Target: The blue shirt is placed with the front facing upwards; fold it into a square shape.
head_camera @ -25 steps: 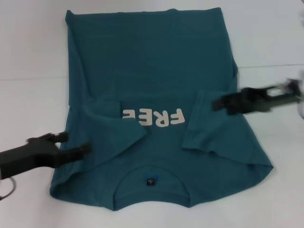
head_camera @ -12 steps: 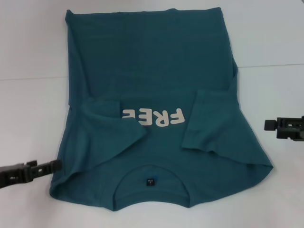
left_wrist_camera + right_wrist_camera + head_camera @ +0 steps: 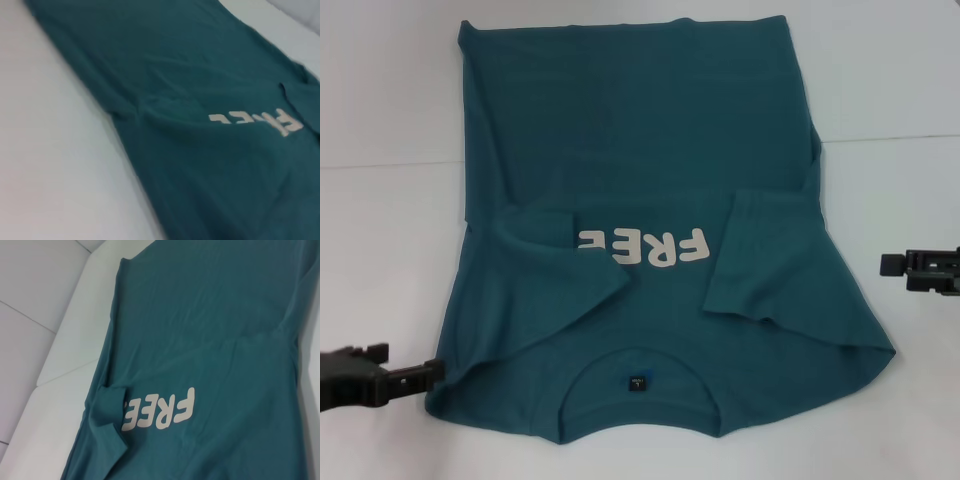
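The blue shirt (image 3: 640, 150) lies flat on the white table (image 3: 380, 230), front up, collar and dark neck label (image 3: 637, 382) nearest me. Both short sleeves are folded inward over the chest, partly covering the white "FREE" print (image 3: 645, 245). My left gripper (image 3: 415, 362) is open and empty, just off the shirt's near left shoulder corner. My right gripper (image 3: 885, 263) hovers off the shirt's right side, clear of the cloth. The shirt fills the left wrist view (image 3: 200, 100) and the right wrist view (image 3: 225, 340), where the print (image 3: 160, 412) shows.
The white table has a seam line (image 3: 890, 138) across it behind the grippers. White panels (image 3: 45, 315) border the table beyond the shirt's far side. Bare table lies to the left and right of the shirt.
Both grippers have drawn back off the shirt: the left toward the near left corner, the right out to the right edge. The folded-in sleeves stay where they lay.
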Controlling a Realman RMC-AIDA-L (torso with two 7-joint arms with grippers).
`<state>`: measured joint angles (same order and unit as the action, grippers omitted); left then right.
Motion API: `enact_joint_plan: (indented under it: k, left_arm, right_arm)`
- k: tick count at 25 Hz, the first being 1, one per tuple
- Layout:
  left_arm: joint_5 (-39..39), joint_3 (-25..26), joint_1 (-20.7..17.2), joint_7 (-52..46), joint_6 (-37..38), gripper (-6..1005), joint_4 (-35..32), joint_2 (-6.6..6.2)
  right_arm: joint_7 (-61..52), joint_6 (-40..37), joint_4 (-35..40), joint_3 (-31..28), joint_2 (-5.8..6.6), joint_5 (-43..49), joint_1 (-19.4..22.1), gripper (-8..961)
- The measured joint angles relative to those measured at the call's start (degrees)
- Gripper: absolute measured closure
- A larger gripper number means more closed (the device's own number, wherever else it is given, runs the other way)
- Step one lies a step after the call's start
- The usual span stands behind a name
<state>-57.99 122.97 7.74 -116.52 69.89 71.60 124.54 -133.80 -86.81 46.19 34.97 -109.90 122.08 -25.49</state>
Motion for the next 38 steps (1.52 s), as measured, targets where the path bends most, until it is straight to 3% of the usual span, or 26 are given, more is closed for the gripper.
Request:
enact_joint_plan:
  k: [5,13,22,38]
  left_arm:
    - [-0.07,-5.01,-0.79,8.27,-6.51,77,0.78,0.02]
    - [-1.27,-9.61,-2.24,16.36,-7.80,79,2.65,0.07]
    - [1.90,-12.47,-3.05,17.45,-7.87,78,5.30,0.09]
    - [15.07,-21.14,-2.42,13.93,-16.56,79,6.56,0.08]
  right_arm:
    - [-0.10,0.55,-0.09,-0.03,0.03,0.00,-0.05,162]
    - [-0.79,0.79,-0.14,-0.22,0.13,-0.04,0.13,163]
    - [-1.10,0.89,-0.22,-0.66,0.18,-0.10,0.00,162]
    - [-1.55,0.65,-0.22,-0.70,0.11,-0.10,0.22,162]
